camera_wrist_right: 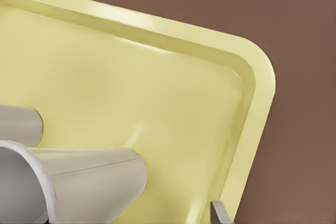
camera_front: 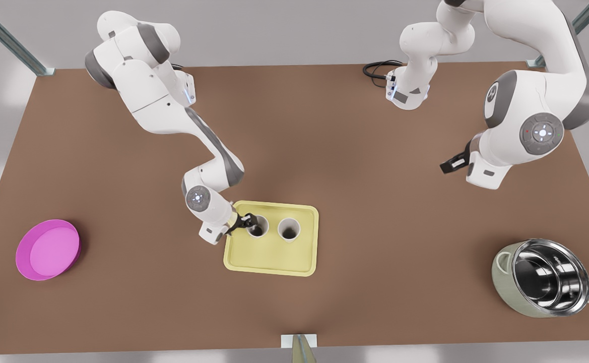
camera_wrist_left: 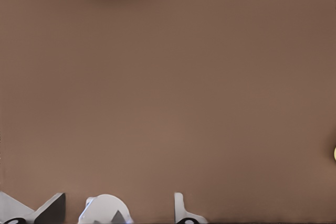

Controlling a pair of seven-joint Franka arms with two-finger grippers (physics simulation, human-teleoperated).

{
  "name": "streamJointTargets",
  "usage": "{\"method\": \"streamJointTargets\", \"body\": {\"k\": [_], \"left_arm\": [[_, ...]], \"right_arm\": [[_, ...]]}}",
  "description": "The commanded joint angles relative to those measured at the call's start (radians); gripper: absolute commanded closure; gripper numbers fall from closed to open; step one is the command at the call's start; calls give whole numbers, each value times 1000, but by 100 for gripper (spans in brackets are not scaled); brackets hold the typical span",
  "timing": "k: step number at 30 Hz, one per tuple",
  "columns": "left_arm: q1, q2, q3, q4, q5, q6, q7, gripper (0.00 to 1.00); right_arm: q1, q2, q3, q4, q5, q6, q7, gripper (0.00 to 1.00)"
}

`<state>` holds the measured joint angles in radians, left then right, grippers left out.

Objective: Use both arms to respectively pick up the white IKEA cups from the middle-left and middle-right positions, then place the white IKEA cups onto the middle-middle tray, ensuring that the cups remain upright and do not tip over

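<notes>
Cups point(camera_front: 258, 225) point(camera_front: 289, 229): two upright on one tray point(camera_front: 274, 262).

My front cam looks down over the whole table point(camera_front: 123, 302); my right wrist cam sits close over the tray point(camera_wrist_right: 252, 77), also visible from the front.

Two white IKEA cups stand upright side by side on the pale yellow tray point(camera_front: 272, 257), near its far edge: one cup point(camera_front: 258, 225) toward the front view's left, the other cup point(camera_front: 289, 229) just beside it, apart. Tray lies flat at mid-table.
</notes>
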<state>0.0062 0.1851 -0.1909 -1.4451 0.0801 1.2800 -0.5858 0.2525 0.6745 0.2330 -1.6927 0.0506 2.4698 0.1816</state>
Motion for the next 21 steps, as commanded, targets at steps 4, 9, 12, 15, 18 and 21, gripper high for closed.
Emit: {"method": "streamJointTargets", "body": {"k": [4,9,12,15,18,21], "left_arm": [[3,-1,1,-1,-3,-36,435,0],[5,1,-1,-3,-5,-36,435,0],[5,4,1,-3,-5,-36,435,0],[5,4,1,-3,-5,-36,435,0],[5,4,1,-1,-5,-45,435,0],[5,2,1,-1,-3,-48,435,0]], "right_arm": [[-22,-41,8,-1,6,-48,38,0],[-137,-102,114,5,9,-172,38,0],[-222,-93,135,178,18,-432,-111,0],[-369,-75,23,203,-34,-680,-146,0],[-346,-108,-61,332,-152,-900,-131,0],[-274,-429,-190,229,-138,-948,-251,0]]}}
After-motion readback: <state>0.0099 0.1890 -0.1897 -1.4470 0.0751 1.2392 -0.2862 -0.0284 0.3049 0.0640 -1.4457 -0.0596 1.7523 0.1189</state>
